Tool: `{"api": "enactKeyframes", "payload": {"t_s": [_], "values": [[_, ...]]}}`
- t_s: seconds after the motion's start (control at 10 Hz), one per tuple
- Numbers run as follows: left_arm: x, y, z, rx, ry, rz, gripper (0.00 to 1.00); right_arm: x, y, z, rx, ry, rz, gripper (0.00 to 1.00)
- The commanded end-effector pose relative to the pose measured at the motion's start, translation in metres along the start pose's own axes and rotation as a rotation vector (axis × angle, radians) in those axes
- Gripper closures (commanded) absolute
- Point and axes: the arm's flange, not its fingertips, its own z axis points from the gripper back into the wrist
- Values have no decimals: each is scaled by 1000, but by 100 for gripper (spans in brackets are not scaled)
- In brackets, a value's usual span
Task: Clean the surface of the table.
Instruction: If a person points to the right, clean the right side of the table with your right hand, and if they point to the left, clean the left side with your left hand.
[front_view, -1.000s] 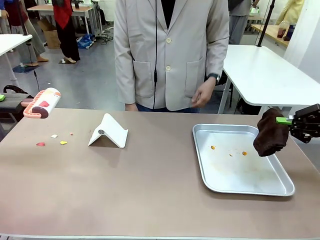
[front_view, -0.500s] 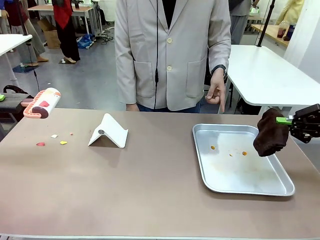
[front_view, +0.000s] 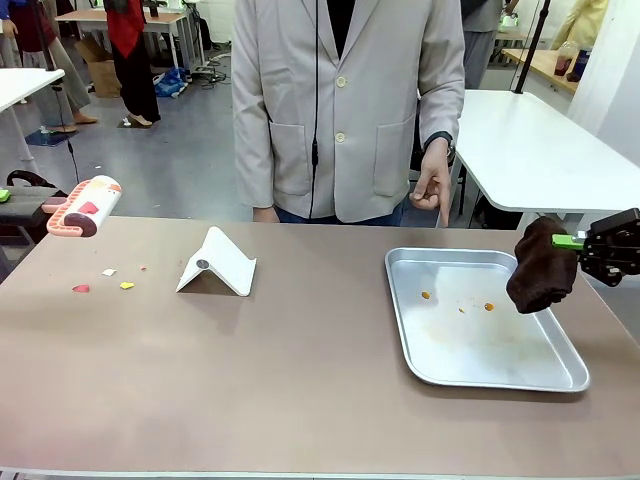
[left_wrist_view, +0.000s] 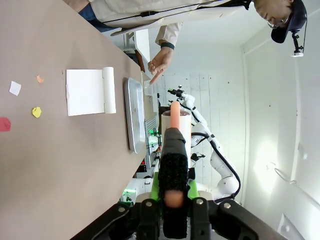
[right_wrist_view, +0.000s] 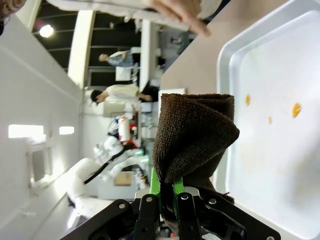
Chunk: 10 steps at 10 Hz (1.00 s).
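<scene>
The brownish table (front_view: 300, 370) carries a few coloured paper scraps (front_view: 81, 288) near its left end; the left wrist view shows these scraps (left_wrist_view: 36, 112) too. My left gripper (left_wrist_view: 173, 210) is shut on the black handle of a pink and white hand tool (front_view: 78, 205), held above the table's left edge. At the right edge, my right gripper (front_view: 590, 245) is shut on a dark brown cloth (front_view: 541, 265) that hangs over the tray's right side. The right wrist view shows the cloth (right_wrist_view: 192, 135) folded and pinched between the green pads (right_wrist_view: 155, 187).
A silver metal tray (front_view: 480, 340) with a few orange crumbs (front_view: 489, 306) lies at the right. A white folded card (front_view: 215, 263) stands left of centre. A person in a beige jacket stands at the far side, one hand (front_view: 432, 185) pointing a finger down towards the tray.
The person's hand has turned from hanging loosely to pointing one finger down at the tray. Both arms have stayed still.
</scene>
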Motion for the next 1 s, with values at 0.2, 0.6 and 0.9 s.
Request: {"api": "enactKeyframes", "payload": {"t_s": [0.2,0.6,0.9], "values": [[-2,-3,1,-2,10,-3,100,-1,41,-37,-614,34,219,89],[-2,-3,1,-2,10,-3,100,19,63,-67,-1012,160,332,89],[-2,-3,1,-2,10,-3,100,33,48,-97,-1089,190,349,89]]}}
